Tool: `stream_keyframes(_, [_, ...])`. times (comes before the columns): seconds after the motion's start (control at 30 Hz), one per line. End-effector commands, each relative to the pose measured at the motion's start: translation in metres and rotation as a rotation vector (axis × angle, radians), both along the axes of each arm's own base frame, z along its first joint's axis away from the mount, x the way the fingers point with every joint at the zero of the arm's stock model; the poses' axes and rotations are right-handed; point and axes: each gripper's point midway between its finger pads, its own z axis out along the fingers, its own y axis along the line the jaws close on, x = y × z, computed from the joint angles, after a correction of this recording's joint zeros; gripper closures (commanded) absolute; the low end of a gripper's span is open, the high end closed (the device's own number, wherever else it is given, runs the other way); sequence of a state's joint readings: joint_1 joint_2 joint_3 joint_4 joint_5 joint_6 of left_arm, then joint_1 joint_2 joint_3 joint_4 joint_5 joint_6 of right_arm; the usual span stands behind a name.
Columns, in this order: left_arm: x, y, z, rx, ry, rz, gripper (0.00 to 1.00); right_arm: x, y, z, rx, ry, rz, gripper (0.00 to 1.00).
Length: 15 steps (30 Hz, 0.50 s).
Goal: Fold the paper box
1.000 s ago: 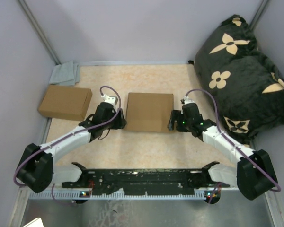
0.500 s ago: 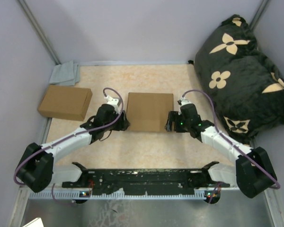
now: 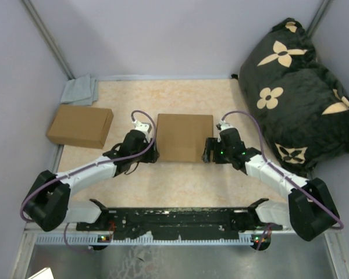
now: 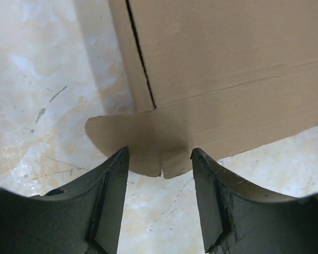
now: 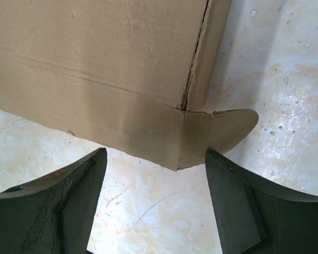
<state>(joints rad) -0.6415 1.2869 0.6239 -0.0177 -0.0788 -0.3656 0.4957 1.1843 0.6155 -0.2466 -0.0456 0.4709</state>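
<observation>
The paper box (image 3: 184,136) is a brown cardboard mailer, folded into a shallow closed box, lying flat in the middle of the table. My left gripper (image 3: 153,153) is open at its near left corner. In the left wrist view (image 4: 159,159) a rounded tuck tab (image 4: 132,140) sticks out of that corner, just ahead of the fingertips. My right gripper (image 3: 207,150) is open at the near right corner. In the right wrist view (image 5: 156,159) a rounded tab (image 5: 222,129) sticks out there, close to the right finger (image 5: 244,206). Neither gripper holds anything.
A second, near-identical brown cardboard box (image 3: 79,125) lies at the left edge of the table. A grey cloth (image 3: 80,90) is in the back left corner. A large black pillow with tan flowers (image 3: 299,87) fills the right side. Walls close in the table.
Both arms have closed in slightly on the box: the left gripper moved slightly right at the near left corner, the right gripper moved slightly left at the near right corner. The box has not moved.
</observation>
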Motion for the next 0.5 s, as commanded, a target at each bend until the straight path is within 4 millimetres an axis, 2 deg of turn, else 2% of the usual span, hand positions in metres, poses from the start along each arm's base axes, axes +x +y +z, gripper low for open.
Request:
stream_keyframes(0.0, [0.004,0.003,-0.005,0.069,0.004,0.013,0.42,0.01,0.005,0.007,0.004,-0.047,0.007,0.25])
stream_keyframes(0.2, [-0.001,-0.006,-0.012,0.077,0.028,-0.015,0.43,0.009,0.009,0.006,0.015,-0.036,0.022,0.25])
stream_keyframes(0.47, [-0.011,-0.021,-0.001,0.021,0.06,-0.055,0.45,0.003,0.019,0.016,0.063,-0.024,0.065,0.26])
